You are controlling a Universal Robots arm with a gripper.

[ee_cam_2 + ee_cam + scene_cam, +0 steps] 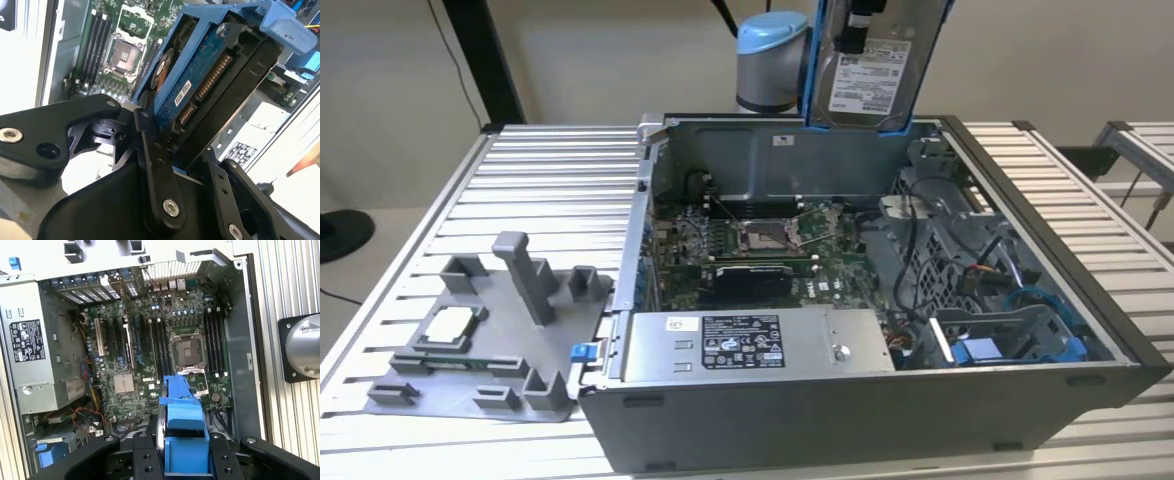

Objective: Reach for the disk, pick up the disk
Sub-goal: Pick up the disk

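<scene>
- Black linkage bars of the gripper (165, 165) sit closest to the lens in the second wrist view; its fingers are closed against the two faces of the disk (210, 85), which stands on edge between them with its connector side exposed.
- In the exterior view the disk (870, 65) hangs upright, clear above the far rim of the open computer case (881, 400), its white label facing the room and its blue carrier frame (815, 70) intact along the edges.
- In the first wrist view the blue carrier frame (182, 425) sits centred between the gripper (182, 460) arms, directly over the motherboard (150, 350).
- Judgement: the lift is effectively achieved; good practice now is steady clamp pressure and an upright load, since a tilted drive could slide out of flat pads.
- Risk: the board and its empty processor socket (187, 347) lie beneath; a drop would strike them.
- Grey fixture (494, 340) with upright posts stands on the slatted table (547, 170), near its front corner at the exterior view's left, well apart from the work.
</scene>
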